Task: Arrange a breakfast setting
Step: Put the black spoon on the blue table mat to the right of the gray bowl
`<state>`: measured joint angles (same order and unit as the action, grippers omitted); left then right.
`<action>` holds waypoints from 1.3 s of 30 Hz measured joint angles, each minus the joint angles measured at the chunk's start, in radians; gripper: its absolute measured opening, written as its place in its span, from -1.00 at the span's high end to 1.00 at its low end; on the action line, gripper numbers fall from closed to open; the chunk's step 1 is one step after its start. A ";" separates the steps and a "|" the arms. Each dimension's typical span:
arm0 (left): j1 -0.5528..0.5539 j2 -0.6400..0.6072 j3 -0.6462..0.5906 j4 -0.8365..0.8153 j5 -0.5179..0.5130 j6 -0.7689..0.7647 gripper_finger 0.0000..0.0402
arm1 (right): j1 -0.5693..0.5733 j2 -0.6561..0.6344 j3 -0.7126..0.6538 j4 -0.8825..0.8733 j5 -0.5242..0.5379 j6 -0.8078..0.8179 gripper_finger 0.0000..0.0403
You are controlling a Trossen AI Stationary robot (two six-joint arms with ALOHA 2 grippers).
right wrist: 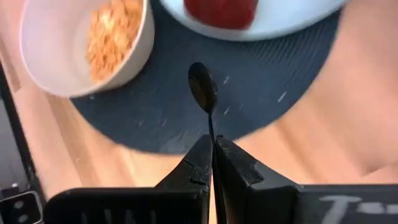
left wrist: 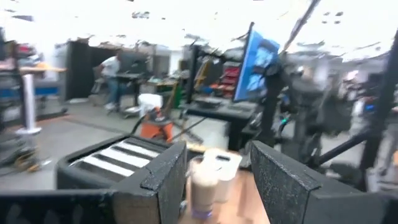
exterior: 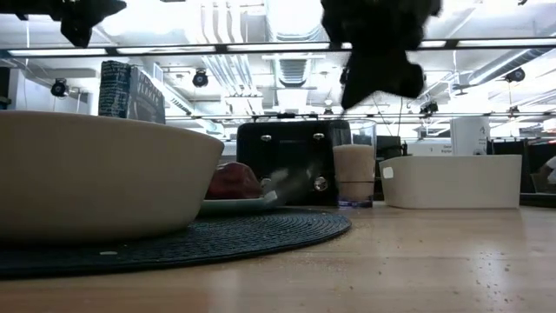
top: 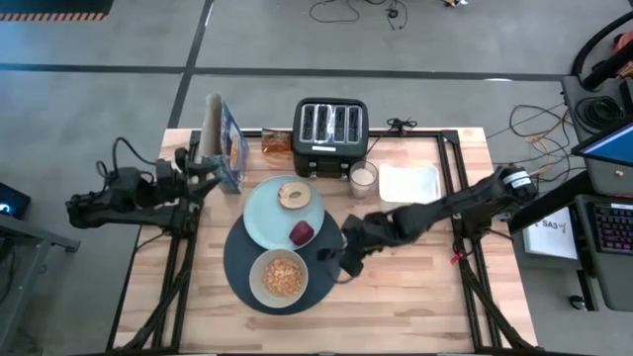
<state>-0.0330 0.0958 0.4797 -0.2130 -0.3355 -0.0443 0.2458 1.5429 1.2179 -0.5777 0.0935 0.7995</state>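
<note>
High view, from my remote station: my right hand (top: 348, 259) hangs over the 3 o'clock rim of the round dark-blue woven placemat (top: 237, 259), its fingers pinched together on the handle of a slim metal spoon (right wrist: 203, 87). In the right wrist view the spoon's bowl points out over the placemat, between the beige ceramic bowl (top: 279, 278) of golden cereal and the pale mint plate (top: 267, 216); I cannot tell whether the spoon touches the mat. The bowl sits at 6 o'clock on the placemat. The plate overlaps the placemat's 12 o'clock edge and carries a ring-shaped bagel (top: 294, 194) at its far side and a small dark-red fruit (top: 302, 233) at its near edge. A small glass of milk (top: 363, 180) stands at 2 o'clock from the plate, between the black four-slot toaster (top: 330, 133) and the white rectangular tray (top: 408, 183). My left hand (top: 210, 174) waits at 9 o'clock on the wooden surface (top: 415, 297), raised, fingers partly apart and empty, beside an upright blue cereal box (top: 232, 144). In the left wrist view a person (left wrist: 112, 78) stands far off in the room.
</note>
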 joint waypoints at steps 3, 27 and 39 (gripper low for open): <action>0.000 -0.011 0.000 0.026 0.033 0.000 0.19 | 0.032 0.003 -0.081 0.094 0.004 0.107 0.96; 0.000 -0.006 0.000 0.048 0.039 0.009 0.19 | 0.075 0.178 -0.154 0.449 -0.013 0.702 0.73; 0.000 0.008 -0.015 0.069 0.073 -0.121 0.19 | 0.047 0.260 0.007 0.177 -0.164 0.317 0.26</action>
<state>-0.0333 0.1035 0.4648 -0.1444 -0.2622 -0.1651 0.2932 1.8030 1.2245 -0.4011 -0.0706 1.1168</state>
